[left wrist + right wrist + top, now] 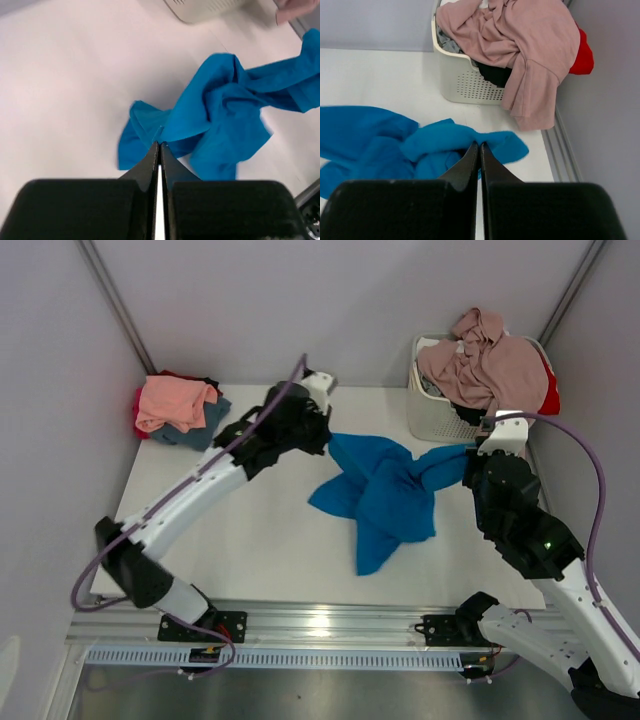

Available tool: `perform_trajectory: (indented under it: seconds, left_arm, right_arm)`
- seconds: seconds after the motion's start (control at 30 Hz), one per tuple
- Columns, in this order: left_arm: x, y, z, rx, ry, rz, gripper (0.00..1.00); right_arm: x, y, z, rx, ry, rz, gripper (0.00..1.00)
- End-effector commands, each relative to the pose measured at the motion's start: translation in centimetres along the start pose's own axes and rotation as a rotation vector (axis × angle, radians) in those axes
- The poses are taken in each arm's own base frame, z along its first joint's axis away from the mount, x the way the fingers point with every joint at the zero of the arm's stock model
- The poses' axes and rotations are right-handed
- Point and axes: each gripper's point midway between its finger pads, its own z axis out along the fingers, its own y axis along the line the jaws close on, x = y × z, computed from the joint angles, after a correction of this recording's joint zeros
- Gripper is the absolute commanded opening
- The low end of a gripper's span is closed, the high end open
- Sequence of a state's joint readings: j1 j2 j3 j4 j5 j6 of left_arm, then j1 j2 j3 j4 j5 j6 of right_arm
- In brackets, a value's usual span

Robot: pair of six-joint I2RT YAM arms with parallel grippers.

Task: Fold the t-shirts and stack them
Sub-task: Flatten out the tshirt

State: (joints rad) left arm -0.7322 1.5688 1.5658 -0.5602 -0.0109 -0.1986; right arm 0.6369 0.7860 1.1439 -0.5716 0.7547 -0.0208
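Note:
The bright blue t-shirt (385, 495) hangs crumpled over mid-table and stretches between both grippers. My left gripper (325, 437) is shut on its back left corner; in the left wrist view the shut tips (160, 145) pinch the blue cloth (220, 115). My right gripper (476, 455) is shut on its right end; in the right wrist view the tips (480, 145) pinch the blue cloth (445, 140). A salmon pink shirt (172, 400) tops a slate blue-grey one (205, 423) in a pile at the back left.
The white slatted basket (428, 415) stands at the back right with a mauve-pink shirt (490, 365) draped over it, and red (549, 390) and black cloth inside. The right wrist view also shows the basket (465, 85). Walls close the left, back and right sides.

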Motion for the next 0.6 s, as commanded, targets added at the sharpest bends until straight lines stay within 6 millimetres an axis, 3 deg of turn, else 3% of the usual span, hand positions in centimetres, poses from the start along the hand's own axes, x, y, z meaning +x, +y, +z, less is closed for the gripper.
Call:
perform_trajectory:
  seconds: [0.0, 0.13, 0.23, 0.27, 0.37, 0.4, 0.47, 0.5, 0.57]
  left_arm:
    - [-0.6, 4.8, -5.1, -0.198, -0.028, 0.045, 0.00]
    - [-1.7, 9.7, -9.7, -0.444, -0.064, 0.056, 0.00]
    - [-2.6, 13.6, -14.2, -0.615, -0.146, -0.014, 0.01]
    - [-2.8, 15.7, -16.8, -0.706, -0.188, -0.058, 0.00]
    - [-2.5, 18.4, -20.3, -0.821, -0.254, -0.153, 0.00]
    - [-2.5, 19.8, -22.7, -0.880, -0.296, -0.202, 0.00]
    - [-2.0, 21.2, -24.7, -0.947, -0.336, -0.259, 0.00]
    - [-2.0, 21.4, -26.2, -0.979, -0.373, -0.274, 0.00]
    - [-2.0, 21.8, -27.5, -1.016, -0.409, -0.288, 0.00]
  right_arm:
    - [-1.7, -0.9, 0.4, 0.051, -0.067, 0.014, 0.00]
    - [-2.1, -1.6, 1.2, 0.089, -0.073, 0.003, 0.00]
    - [-2.8, -3.3, 1.4, 0.159, -0.092, -0.010, 0.00]
    - [-2.9, -4.5, 1.4, 0.213, -0.094, -0.012, 0.00]
    - [-3.9, -6.8, 1.1, 0.330, -0.118, -0.020, 0.00]
    - [-4.3, -7.6, 0.9, 0.369, -0.126, -0.017, 0.00]
    - [-5.2, -9.1, 0.5, 0.444, -0.147, -0.016, 0.00]
    - [-5.9, -9.8, 0.1, 0.469, -0.173, 0.006, 0.00]
    - [-6.5, -10.7, -0.2, 0.501, -0.189, 0.013, 0.00]
